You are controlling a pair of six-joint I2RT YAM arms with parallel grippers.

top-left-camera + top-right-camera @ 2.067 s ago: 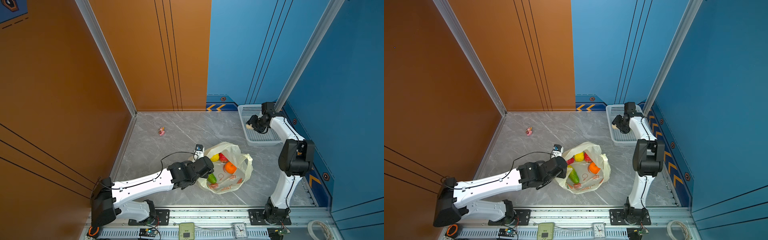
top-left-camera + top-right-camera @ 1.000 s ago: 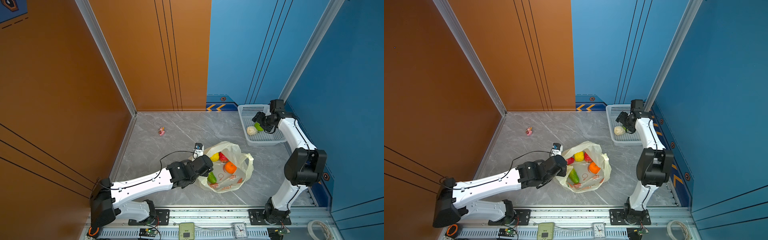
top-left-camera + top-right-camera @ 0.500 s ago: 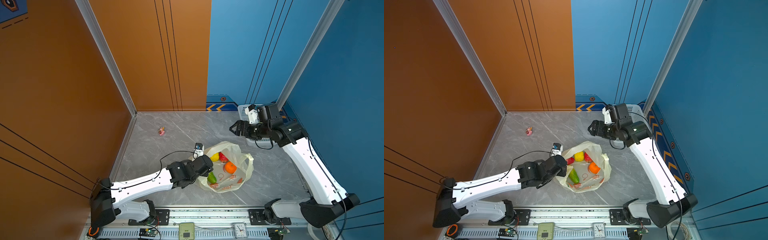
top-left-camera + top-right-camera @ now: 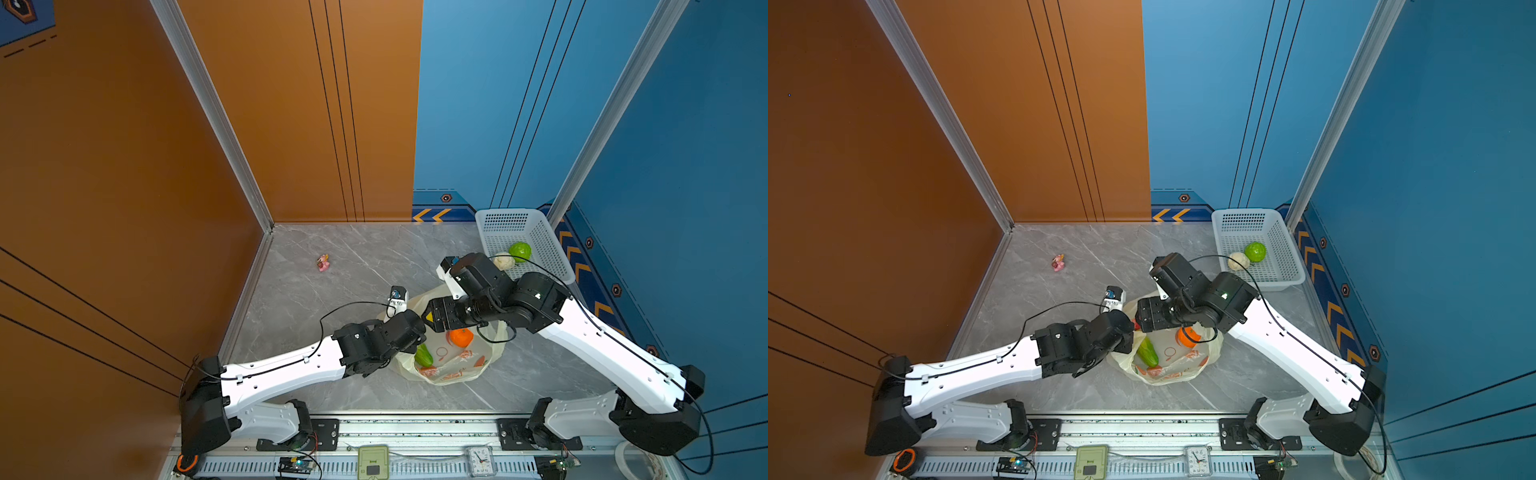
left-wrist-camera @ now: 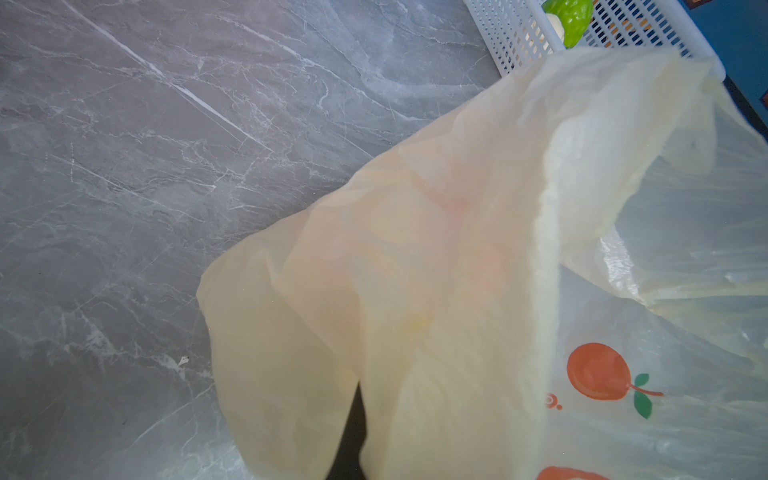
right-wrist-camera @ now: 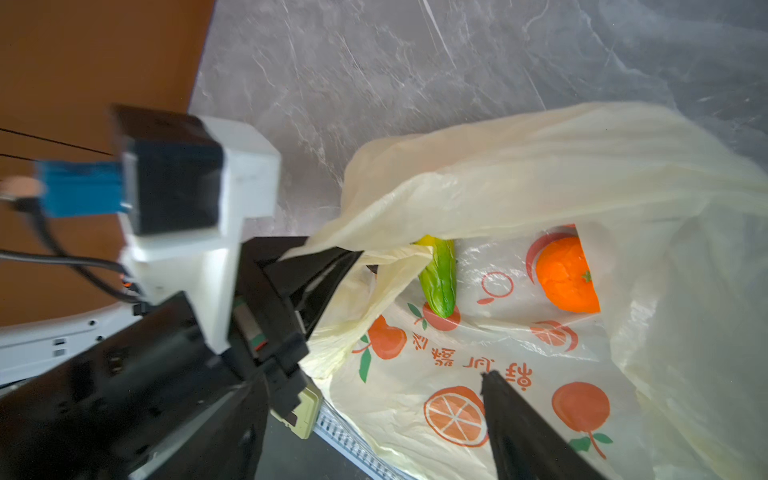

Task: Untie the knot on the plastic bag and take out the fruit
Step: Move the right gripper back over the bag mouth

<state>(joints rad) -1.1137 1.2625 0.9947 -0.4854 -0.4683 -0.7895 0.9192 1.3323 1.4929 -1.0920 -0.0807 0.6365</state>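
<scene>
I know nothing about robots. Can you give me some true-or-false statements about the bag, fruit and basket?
1. The white basket holds two fruits. True: a green fruit and a cream-white fruit.
2. The plastic bag is knotted shut. False: its mouth gapes open.
3. The left gripper pinches the bag's rim. True.
4. The right gripper carries fruit. False: it's open and empty; the orange fruit lies in the bag.
5. The pink figurine sits in the basket. False: it's on the tabletop.

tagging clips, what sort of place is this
Probably a staged robot test cell: orange panels and blue panels wall in a marble-look floor, with a metal mounting rail along the front edge.
</scene>
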